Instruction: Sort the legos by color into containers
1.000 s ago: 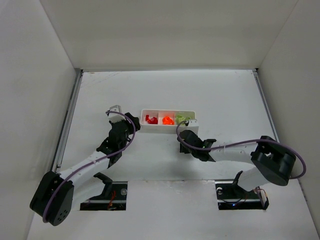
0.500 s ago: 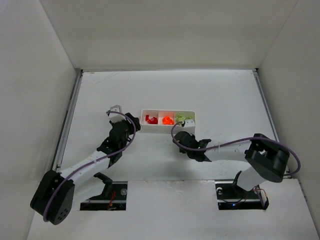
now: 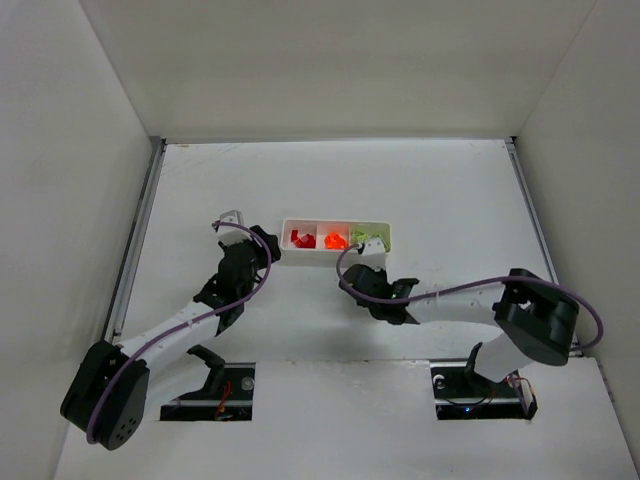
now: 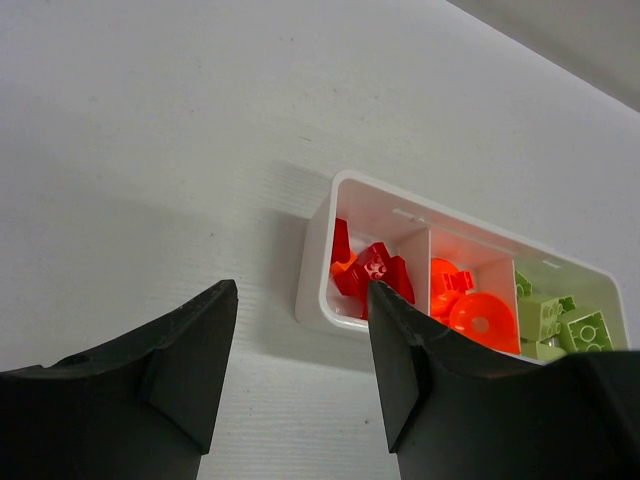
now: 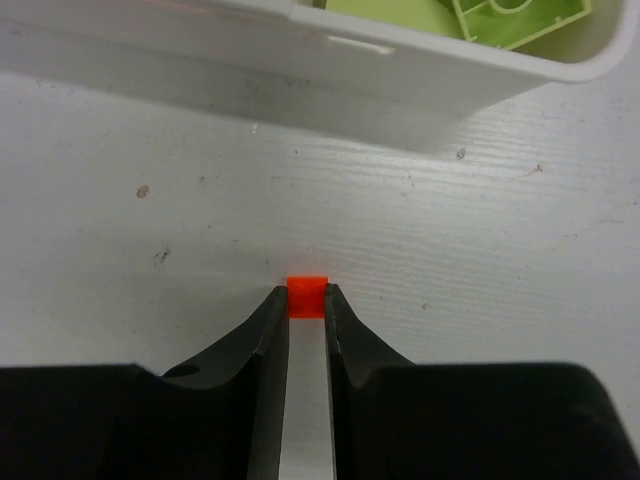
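Observation:
The white three-compartment tray (image 3: 337, 252) holds red legos (image 4: 372, 273) in its left cell, orange legos (image 4: 470, 312) in the middle and pale green legos (image 4: 562, 322) on the right. My right gripper (image 5: 306, 304) is shut on a tiny orange lego (image 5: 307, 296), pinched at the fingertips just before the tray's near wall (image 5: 300, 52). In the top view this gripper (image 3: 358, 281) hides the brick. My left gripper (image 4: 300, 296) stands open with nothing in it, by the tray's left end (image 4: 314, 272).
White walls close the table in at the back and both sides. A metal rail (image 3: 135, 240) runs along the left edge. A purple cable loops over each arm. Small dark specks (image 5: 142, 190) mark the table surface.
My right gripper's jaws have come together on the orange lego. The left arm has not moved.

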Robot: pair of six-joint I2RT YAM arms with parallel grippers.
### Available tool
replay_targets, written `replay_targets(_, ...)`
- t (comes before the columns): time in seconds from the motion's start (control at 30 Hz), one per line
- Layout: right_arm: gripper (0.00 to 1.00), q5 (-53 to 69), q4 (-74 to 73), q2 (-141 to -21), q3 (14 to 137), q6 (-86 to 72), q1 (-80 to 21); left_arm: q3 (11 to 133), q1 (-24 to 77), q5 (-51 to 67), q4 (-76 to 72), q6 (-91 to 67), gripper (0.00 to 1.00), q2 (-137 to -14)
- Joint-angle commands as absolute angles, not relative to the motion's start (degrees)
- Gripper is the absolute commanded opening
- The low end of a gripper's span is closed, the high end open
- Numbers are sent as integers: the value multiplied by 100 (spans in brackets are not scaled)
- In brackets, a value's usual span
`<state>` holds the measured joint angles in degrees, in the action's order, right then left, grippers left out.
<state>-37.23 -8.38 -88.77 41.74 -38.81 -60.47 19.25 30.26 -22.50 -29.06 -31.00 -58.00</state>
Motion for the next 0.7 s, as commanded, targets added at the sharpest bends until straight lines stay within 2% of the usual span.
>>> replay_targets(0.0,21,-3648,-897,-8193,4227,-3867,-6104,1916,2993,-2259,-3164,-3155,52,-5652)
replay_targets(0.2,21,-3051,-370,-7883,4631,-3403,-5903,1916,3027,-2285,-3182,-3173,55,-5704)
replay_targets(0.5,22,-2549,395,-9297,6116,-2839,-5120,1863,2905,-2347,-3182,-3208,66,-5678)
replay_targets(0.57,25,-2549,378,-9553,6353,-2830,-5023,1863,2878,-2347,-3164,-3243,68,-5678)
replay_targets(0.67,39,-2549,413,-9615,6451,-2839,-4970,1846,2835,-2390,-3164,-3296,74,-5669)
